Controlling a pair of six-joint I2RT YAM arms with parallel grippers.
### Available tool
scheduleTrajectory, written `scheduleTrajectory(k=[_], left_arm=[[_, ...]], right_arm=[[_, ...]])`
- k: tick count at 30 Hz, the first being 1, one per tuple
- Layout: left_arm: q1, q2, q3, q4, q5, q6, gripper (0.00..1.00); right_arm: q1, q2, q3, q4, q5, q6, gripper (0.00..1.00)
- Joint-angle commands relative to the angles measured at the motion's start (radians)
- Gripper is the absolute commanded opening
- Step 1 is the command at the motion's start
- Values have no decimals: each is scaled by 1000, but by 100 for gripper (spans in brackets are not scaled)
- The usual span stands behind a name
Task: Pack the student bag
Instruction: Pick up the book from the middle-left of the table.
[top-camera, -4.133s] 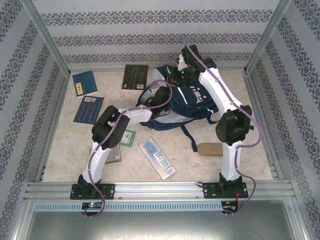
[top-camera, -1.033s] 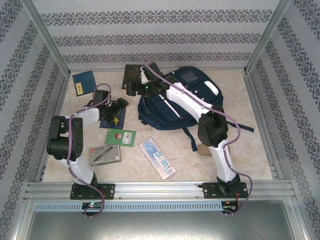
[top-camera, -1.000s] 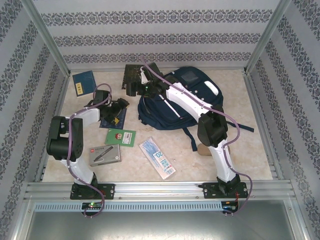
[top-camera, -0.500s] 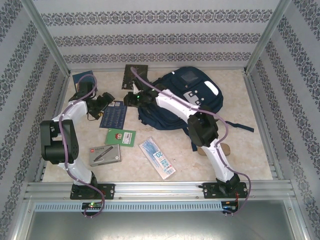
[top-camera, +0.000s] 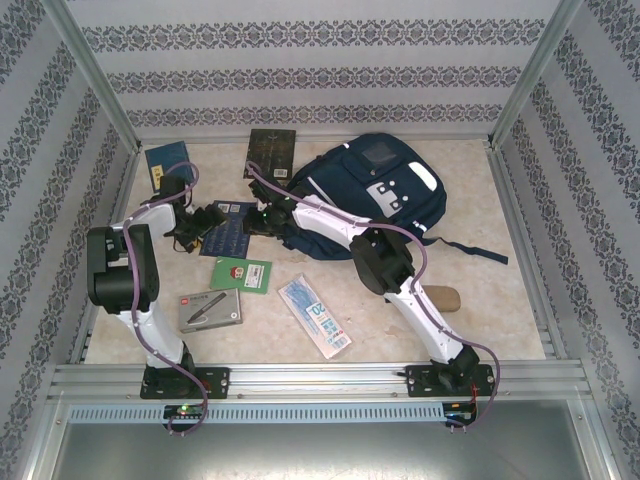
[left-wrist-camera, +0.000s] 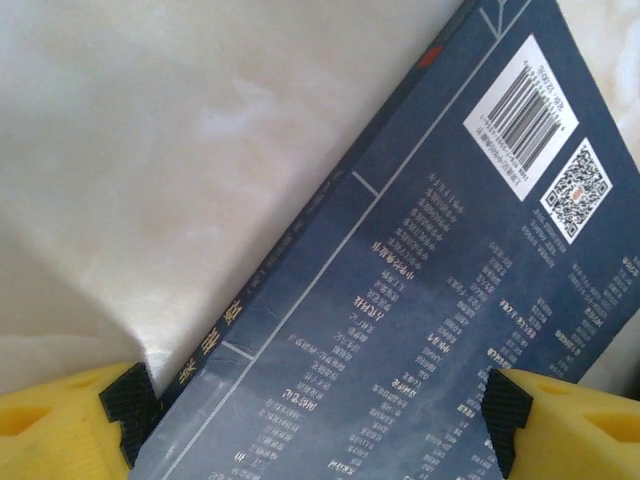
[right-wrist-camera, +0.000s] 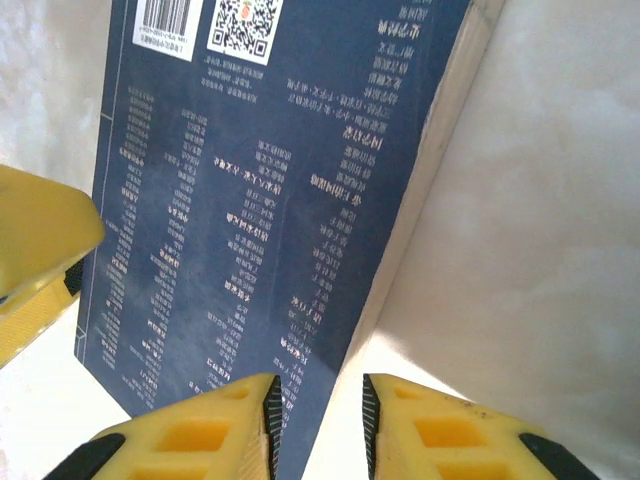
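Step in hand, as I read it: taking the blue book off the counter for packing.

The student bag lies at 1 o'clock on the counter, with the book near its 9 o'clock side.

The right tool is narrowed over the book's page edge. It does not look pinched, and the book lies flat on the counter.

The left tool gapes wide astride the spine side and grips nothing.

I cannot tell whether the bag's mouth is open.

Next move, my judgement: secure the book with both tools, raise it, and carry it toward 3 o'clock. An open compartment will be needed first.
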Motion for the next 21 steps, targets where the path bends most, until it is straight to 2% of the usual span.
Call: scheduleTrajectory(k=[1,6,12,18,21], left_arm=[[4,-13,-48,26,89,-20,87],[-11,-49,-136,133,210,-126,84],[-58,-124,-203,163,239,-180,84],[-76,-150,-193,69,141,-114,85],[-76,-140,-166,30,79,-54,85]], right_arm=[[-5,29,35,-6,9,25,28],[-24,40,49,-1,-5,19,28],[-43,35,55,-56,26,-10,33],[-37,-2,10,-97,108,-65,34],[-41,2,-3,-89,85,-68,33]])
